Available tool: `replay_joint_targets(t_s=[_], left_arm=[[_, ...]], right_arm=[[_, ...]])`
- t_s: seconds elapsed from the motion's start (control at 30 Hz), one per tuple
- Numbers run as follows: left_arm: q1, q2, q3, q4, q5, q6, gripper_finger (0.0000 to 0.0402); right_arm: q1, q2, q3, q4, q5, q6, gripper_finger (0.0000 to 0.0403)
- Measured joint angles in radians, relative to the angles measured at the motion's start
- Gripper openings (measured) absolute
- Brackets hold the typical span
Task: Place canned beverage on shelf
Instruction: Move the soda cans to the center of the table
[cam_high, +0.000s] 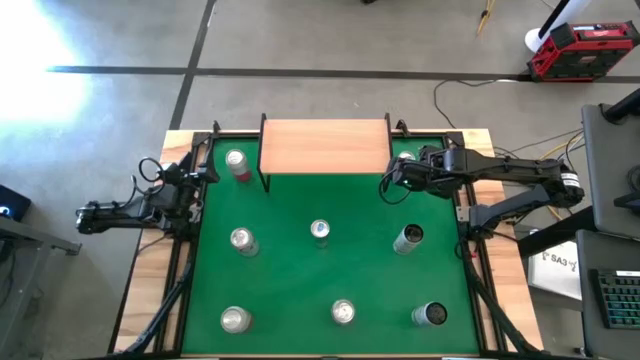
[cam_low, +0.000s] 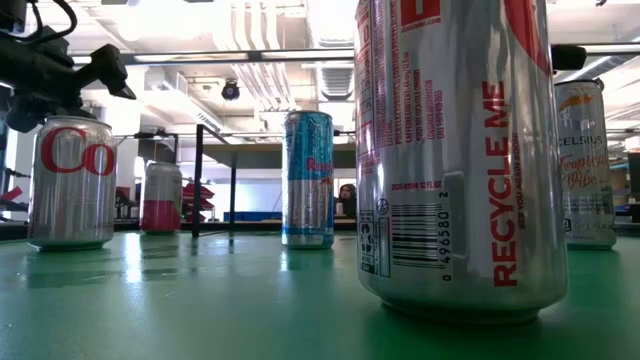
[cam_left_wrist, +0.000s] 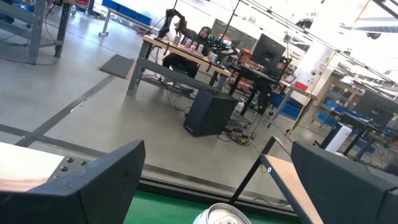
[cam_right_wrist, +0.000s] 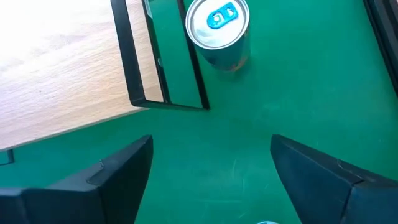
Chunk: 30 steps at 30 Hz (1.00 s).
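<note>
Currently the shelf (cam_high: 324, 146) lies lengthwise across the table's far edge; both grippers' fingers (cam_right_wrist: 118, 171) spread, holding nothing.

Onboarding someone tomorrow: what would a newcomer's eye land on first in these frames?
Probably the cans scattered over the green table, with the silver "RECYCLE ME" can looming large in the low view. Next, the bare wooden shelf at the table's far edge, no can on it yet. The right gripper hovers open just off the shelf's right end, while the left gripper waits at the left edge.
</note>
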Motion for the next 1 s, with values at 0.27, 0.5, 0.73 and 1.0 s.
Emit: replay_joint_targets(t_s=[0.27, 0.5, 0.73, 1.0], left_arm=[[0.000, 0.000, 0.000, 0.000, 0.000, 0.000, 0.0389], [0.000, 0.000, 0.000, 0.000, 0.000, 0.000, 0.0389], [0.000, 0.000, 0.000, 0.000, 0.000, 0.000, 0.0389], [0.000, 0.000, 0.000, 0.000, 0.000, 0.000, 0.0389]], right_arm=[[-0.009, -0.008, 0.002, 0.003, 0.010, 0.012, 0.0303], [-0.164, -0.014, 0.002, 0.028, -0.077, -0.087, 0.0302], [-0.453, 0.005, 0.018, 0.058, -0.378, -0.401, 0.0302], [-0.575, 0.090, 0.018, 0.071, -0.506, -0.753, 0.0302]])
